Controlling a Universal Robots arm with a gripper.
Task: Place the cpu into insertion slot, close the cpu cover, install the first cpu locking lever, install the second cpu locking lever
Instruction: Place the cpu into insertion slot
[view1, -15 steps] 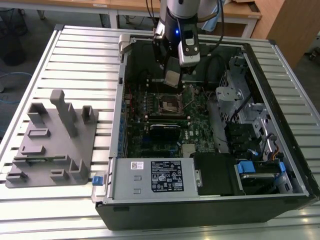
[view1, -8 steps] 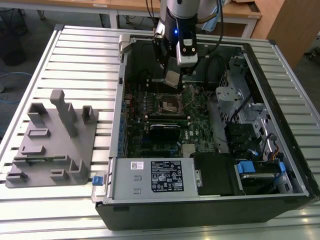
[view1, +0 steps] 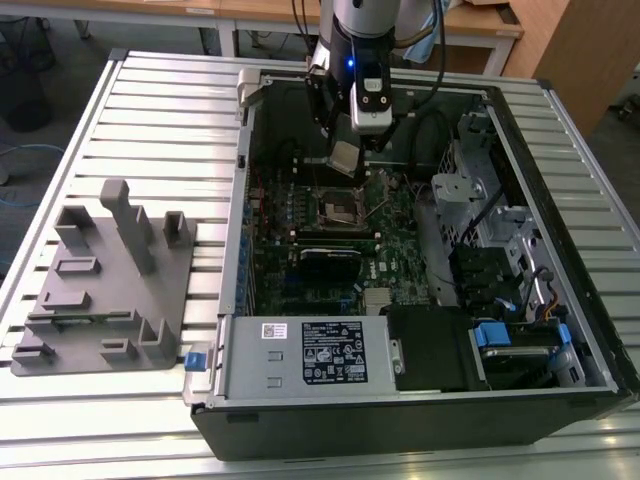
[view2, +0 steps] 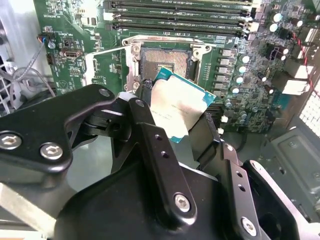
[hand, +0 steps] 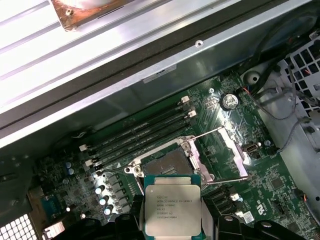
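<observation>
- The black two-fingered gripper (view2: 178, 114) is clamped on the cpu (view2: 181, 106), a small flat square chip with a pale silver-beige metal top and a green edge. One finger presses each of two opposite sides, so the gripper is only as far apart as the chip is wide.
- In the exterior view the gripper (view1: 347, 152) hangs inside the open black computer case (view1: 420, 400) with the cpu (view1: 343, 157) tilted in it, above the board and not touching it.
- In the first wrist view the cpu (hand: 172, 210) sits with its printed top facing the camera, just short of the insertion slot (hand: 162, 162), a square socket with a dark centre and silvery metal rim, uncovered.
- The insertion slot (view2: 165, 62) has nothing in it.
- The cpu cover (hand: 234, 155), a thin silvery metal frame plate, stands swung up at one side of the slot, with a thin wire lever (hand: 212, 132) raised next to it.
- Long black memory slots (hand: 140, 132) run along the slot's other side.
- The case lies on a slatted aluminium bench (view1: 160, 130); a grey plastic fixture (view1: 105, 285) sits on the exterior view's left, well apart.
</observation>
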